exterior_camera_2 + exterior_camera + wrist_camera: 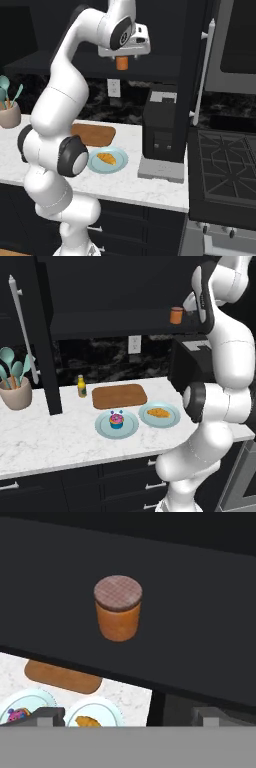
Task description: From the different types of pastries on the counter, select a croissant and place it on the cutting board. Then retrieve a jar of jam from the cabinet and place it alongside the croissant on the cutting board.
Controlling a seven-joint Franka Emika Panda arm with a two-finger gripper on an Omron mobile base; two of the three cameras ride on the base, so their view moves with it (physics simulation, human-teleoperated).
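Observation:
The orange-brown jar of jam (176, 315) (121, 63) (118, 614) stands upright on the dark shelf of the black cabinet (110, 323) (200, 637). My gripper (189, 308) (123, 56) (129, 716) is raised to the shelf, open, close beside and above the jar without touching it. The golden croissant (158, 412) (106, 158) (89, 721) lies on a pale blue plate (171, 420). The brown cutting board (119, 396) (95, 134) (62, 677) is bare on the white counter (50, 436). The pink cupcake (116, 420) (19, 714) sits on a second plate.
A yellow bottle (82, 386) stands left of the board. A utensil pot (16, 392) (9, 114) is at the counter's far left. A black appliance (161, 132) sits right of the plates, and a stove (225, 160) lies beyond it.

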